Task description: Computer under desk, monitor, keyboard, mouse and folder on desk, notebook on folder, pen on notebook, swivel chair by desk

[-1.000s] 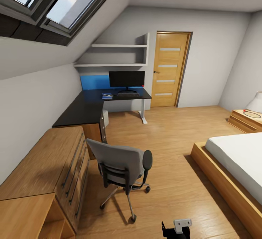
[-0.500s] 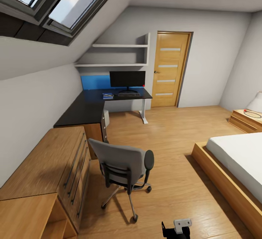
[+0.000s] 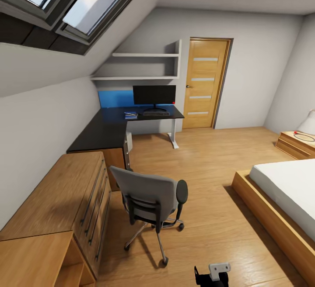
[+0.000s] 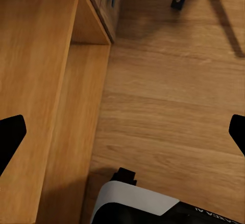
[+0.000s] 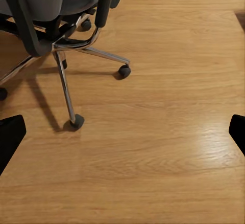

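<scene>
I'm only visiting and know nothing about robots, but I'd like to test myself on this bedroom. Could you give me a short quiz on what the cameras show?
1. True or false: the swivel chair stands beside the light-wood dresser, apart from the desk.
2. What stands on the desk's far end, in front of the blue back panel? A) lamp B) monitor C) printer
3. Fill in: in the right wrist view, the chair's chrome star base rolls on black ___ over the wooden floor.

Key: 1 true; 2 B; 3 castors.
</scene>
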